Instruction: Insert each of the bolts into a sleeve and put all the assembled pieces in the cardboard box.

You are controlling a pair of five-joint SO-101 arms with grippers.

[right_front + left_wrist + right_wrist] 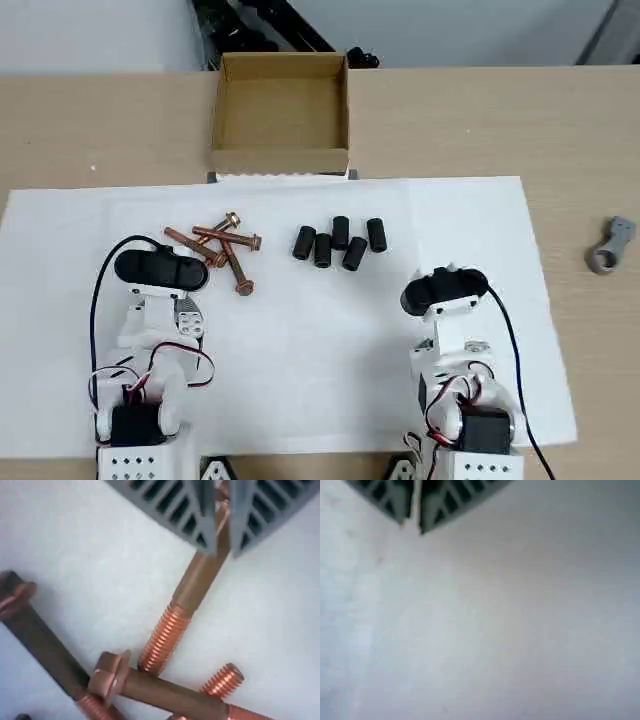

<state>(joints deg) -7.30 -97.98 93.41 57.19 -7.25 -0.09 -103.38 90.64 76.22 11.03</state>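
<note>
The left fingers (175, 505) are nearly shut, holding nothing, above one copper bolt (192, 587), whose threaded end lies on the white paper sheet (330, 350) against a second bolt (165, 690). The heap of bolts (225, 238) sits toward the desk's left side. Five black sleeves (340, 232) stand bunched just beside them, around the middle of the desk (90, 130). The right fingers (450, 495) are closed on nothing, over bare paper near the front edge. The cardboard box (281, 160) rests at the far edge, nothing inside. A small grey part (610, 245) lies by the right edge.
</note>
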